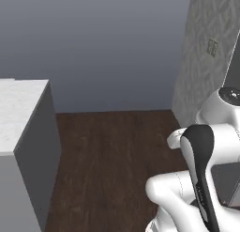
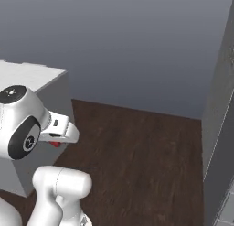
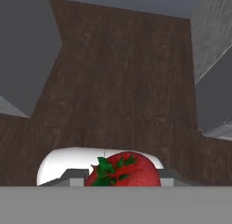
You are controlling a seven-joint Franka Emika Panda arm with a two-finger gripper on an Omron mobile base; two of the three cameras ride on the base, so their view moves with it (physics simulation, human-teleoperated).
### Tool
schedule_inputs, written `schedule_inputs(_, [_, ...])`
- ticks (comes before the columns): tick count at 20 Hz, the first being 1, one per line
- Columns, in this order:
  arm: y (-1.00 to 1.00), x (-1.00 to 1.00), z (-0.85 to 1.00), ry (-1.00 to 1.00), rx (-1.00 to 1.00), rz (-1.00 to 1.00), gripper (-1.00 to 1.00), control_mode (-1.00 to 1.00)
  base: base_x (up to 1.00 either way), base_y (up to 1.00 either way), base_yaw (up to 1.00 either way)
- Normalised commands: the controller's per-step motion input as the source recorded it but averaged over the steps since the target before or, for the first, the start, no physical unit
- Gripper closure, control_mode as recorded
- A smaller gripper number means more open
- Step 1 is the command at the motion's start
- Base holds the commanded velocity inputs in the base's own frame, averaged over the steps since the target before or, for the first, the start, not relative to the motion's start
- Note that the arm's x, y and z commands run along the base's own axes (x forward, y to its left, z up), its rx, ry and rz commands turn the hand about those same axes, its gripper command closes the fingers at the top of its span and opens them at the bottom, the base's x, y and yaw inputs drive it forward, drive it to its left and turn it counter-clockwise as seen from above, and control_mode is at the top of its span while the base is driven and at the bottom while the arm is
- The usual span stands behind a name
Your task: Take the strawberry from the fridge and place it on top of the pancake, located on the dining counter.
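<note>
The end effector (image 3: 122, 182) was pinching the strawberry (image 3: 123, 171), carried clear above the dark wood floor (image 3: 122, 82), presumably for transfer toward the white marble surface (image 1: 18, 109) at left.

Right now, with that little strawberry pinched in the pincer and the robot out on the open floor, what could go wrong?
1. The strawberry is small and rounded, held in the pincer over the dark wooden floor; it might slip and drop there.
2. The white marble counter stands close on the left; its corner could catch a swinging arm.
3. Squeezing too hard could bruise the fruit.
</note>
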Motion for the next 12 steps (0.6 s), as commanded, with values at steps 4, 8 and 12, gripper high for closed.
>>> schedule_inputs(4, [0.0, 0.0, 0.0, 0.0, 0.0, 0.0, 1.0, 1.0, 1.0, 0.79, -0.19])
schedule_inputs(8, [0.0, 0.0, 0.0, 0.0, 0.0, 0.0, 1.0, 1.0, 1.0, 0.58, -0.18])
schedule_inputs(12, [0.0, 0.0, 0.0, 0.0, 0.0, 0.0, 1.0, 1.0, 1.0, 0.25, -0.12])
